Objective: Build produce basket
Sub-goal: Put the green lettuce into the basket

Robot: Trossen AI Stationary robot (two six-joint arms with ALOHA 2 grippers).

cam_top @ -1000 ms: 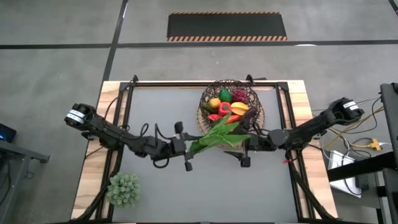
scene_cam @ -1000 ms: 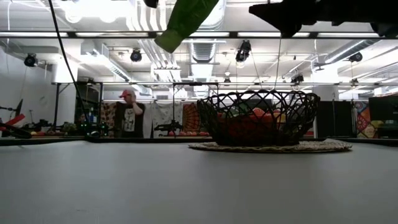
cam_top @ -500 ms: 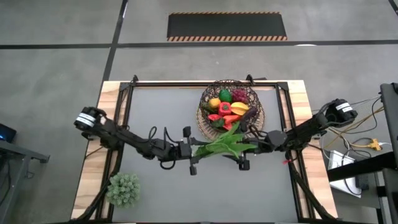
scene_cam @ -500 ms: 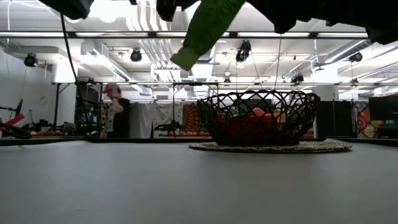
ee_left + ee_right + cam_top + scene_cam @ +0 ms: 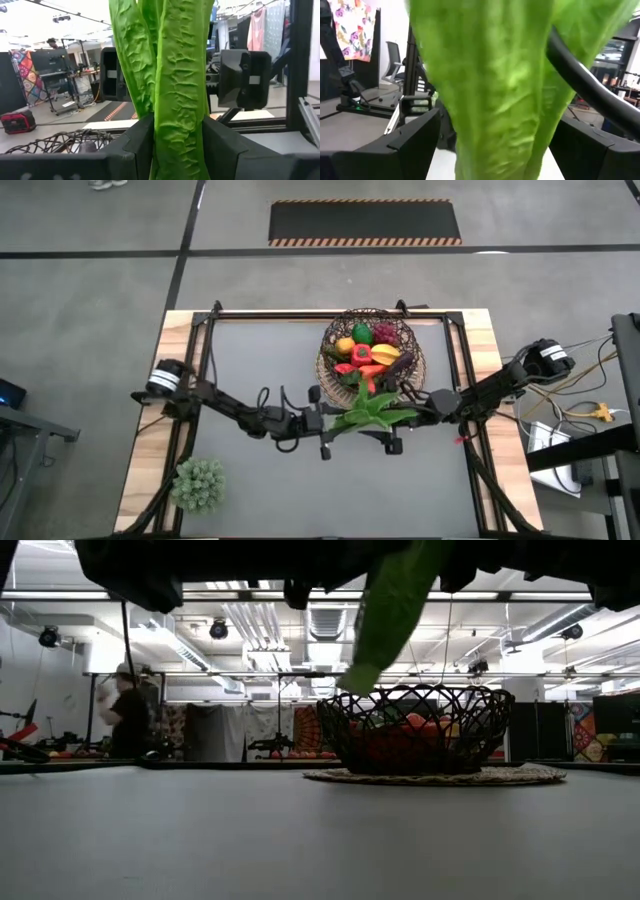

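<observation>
Produce [image 5: 366, 350] fills the basket [image 5: 408, 336] at the table's far edge. Left gripper [image 5: 325, 421], advanced rightward toward mid-table, pinches a leafy green bunch [image 5: 372, 410] around its middle; the leaf tips now reach into the right gripper [image 5: 392, 420], whose fingers stand spread around them, suggesting a handover

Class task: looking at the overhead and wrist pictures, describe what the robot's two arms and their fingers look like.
Both arms are slim, black and jointed, with black cables looping beside them. The left arm and right arm each carry a white-and-black cylindrical joint near the table's edge. Up close, the fingers are broad, matte black, angular blocks.
</observation>
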